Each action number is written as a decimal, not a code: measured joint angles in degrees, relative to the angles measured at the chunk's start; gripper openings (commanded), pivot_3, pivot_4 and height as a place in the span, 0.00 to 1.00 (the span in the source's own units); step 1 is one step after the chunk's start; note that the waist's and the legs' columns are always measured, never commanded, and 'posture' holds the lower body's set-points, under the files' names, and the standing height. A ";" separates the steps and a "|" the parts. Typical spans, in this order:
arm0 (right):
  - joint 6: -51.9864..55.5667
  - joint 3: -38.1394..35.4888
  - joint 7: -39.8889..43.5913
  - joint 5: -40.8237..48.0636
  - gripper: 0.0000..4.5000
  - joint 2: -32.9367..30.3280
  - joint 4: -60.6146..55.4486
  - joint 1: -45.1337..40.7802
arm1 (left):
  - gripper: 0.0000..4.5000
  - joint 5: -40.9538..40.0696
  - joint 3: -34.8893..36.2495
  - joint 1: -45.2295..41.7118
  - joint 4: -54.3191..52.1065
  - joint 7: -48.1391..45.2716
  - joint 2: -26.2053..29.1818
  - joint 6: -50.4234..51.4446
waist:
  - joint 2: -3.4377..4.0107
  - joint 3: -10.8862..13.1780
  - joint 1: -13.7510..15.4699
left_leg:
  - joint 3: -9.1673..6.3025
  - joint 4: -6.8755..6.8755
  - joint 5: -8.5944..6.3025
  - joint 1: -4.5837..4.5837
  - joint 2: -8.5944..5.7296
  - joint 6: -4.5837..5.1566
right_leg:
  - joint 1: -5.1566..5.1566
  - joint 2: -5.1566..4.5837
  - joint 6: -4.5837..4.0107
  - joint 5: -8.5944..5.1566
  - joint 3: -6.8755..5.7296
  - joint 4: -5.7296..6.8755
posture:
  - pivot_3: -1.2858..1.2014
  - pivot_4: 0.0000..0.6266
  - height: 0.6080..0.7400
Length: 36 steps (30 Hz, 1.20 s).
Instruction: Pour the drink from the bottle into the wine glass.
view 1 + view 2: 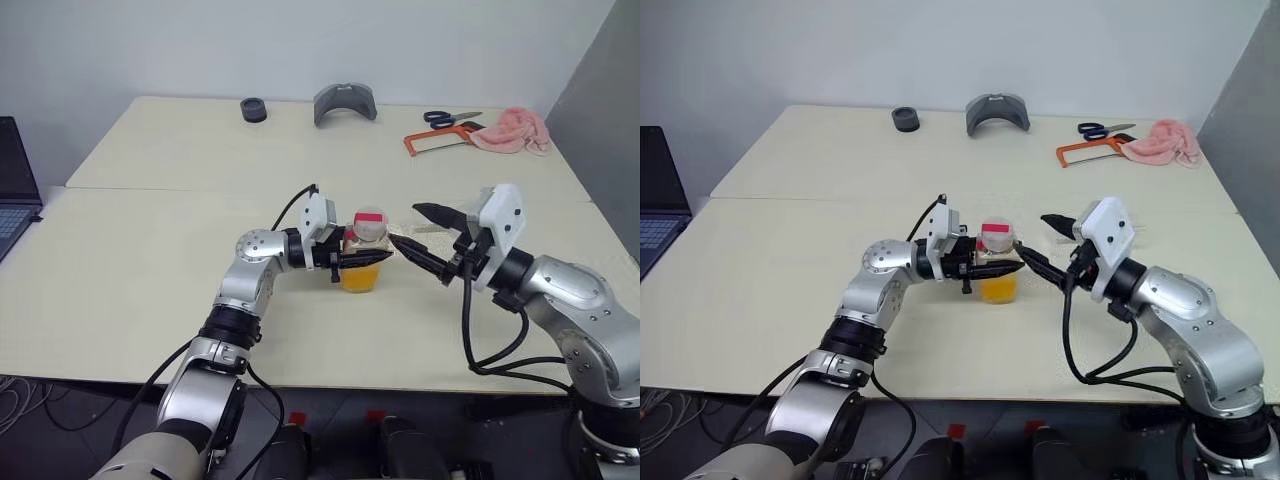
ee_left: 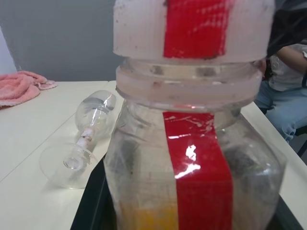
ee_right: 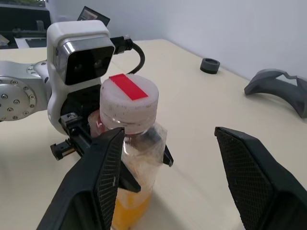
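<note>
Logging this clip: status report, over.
Left gripper shut on capped clear plastic bottle, orange drink low inside. Right gripper open beside cap. Clear wine glass lying on its side.

Bare table (image 1: 150, 270) all round my arms. Ahead of my right gripper (image 1: 415, 240), the bottle (image 1: 362, 255) in my left gripper (image 1: 365, 258) blocks passage. Wine glass (image 2: 88, 139) lies toppled just beyond.

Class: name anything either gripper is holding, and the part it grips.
The left gripper holds the bottle by its body, below the cap. The right gripper is open, holding nothing.
</note>
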 measured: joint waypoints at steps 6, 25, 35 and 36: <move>0.35 -3.09 0.57 3.64 0.99 -0.41 -0.36 0.04 | 0.36 -0.02 0.00 0.00 0.00 -0.60 -0.01 0.00 | 0.00 0.00 0.01 | 0.02 0.00 0.00 0.00 0.00 0.00 | 0.01 0.01 0.00 0.00 0.00 0.00 | 0.52 0.24 1.00; 5.73 4.84 1.80 7.40 1.00 -0.23 5.00 -10.34 | 0.36 -0.87 -0.43 -0.01 -1.79 -1.84 -0.30 1.44 | 0.00 0.00 0.11 | 0.00 0.01 0.00 -0.01 0.01 0.00 | 0.01 0.01 0.00 0.00 -0.01 -0.01 | 0.52 0.24 1.00; 4.73 6.87 1.89 6.40 1.00 2.37 8.11 -12.57 | 0.36 -0.87 -0.51 -0.01 -2.04 -1.83 -0.21 1.44 | 0.00 0.00 0.11 | -0.02 0.01 0.00 0.00 0.03 0.00 | 0.01 0.00 0.00 0.00 -0.01 0.00 | 0.52 0.24 1.00; 4.73 7.09 1.88 6.30 1.00 2.45 8.11 -12.68 | 0.36 -0.87 -0.51 0.00 -2.06 -1.83 -0.21 1.44 | 0.00 0.00 0.11 | -0.04 0.01 0.00 0.00 0.03 0.00 | 0.01 0.00 0.00 0.00 -0.01 0.00 | 0.52 0.24 1.00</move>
